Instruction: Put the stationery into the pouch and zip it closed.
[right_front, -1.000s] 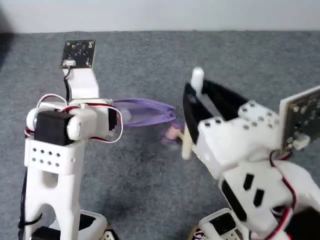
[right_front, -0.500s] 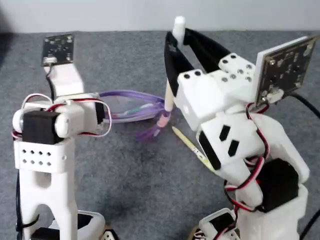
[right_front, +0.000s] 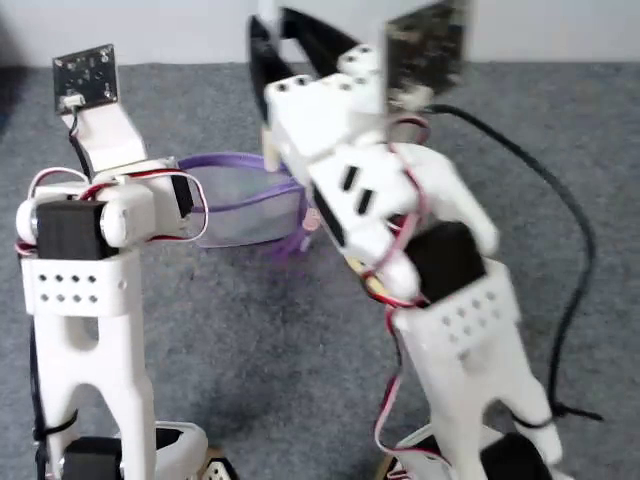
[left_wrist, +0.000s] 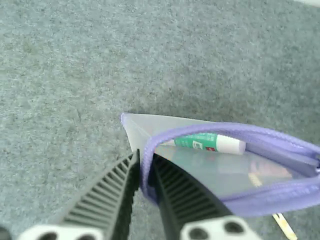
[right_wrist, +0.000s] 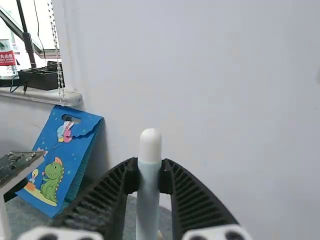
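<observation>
The purple see-through pouch is held up over the grey carpet with its mouth open. My left gripper is shut on the pouch's zip rim at one end. Inside the pouch lies a green and white stick. My right gripper is shut on a pale pen that stands upright between the fingers, tip toward the white wall. In the high view the right gripper is raised well above the far side of the pouch. A thin yellow stick lies on the carpet beside the pouch, partly under the right arm.
Grey carpet covers the table. A black cable trails off the right arm across the right side. Behind stands a white wall, with a blue dinosaur gift bag leaning on it.
The right arm has swung left with the pen, from the right to above the pouch. The left arm has drawn back slightly to the left with the pouch's rim.
</observation>
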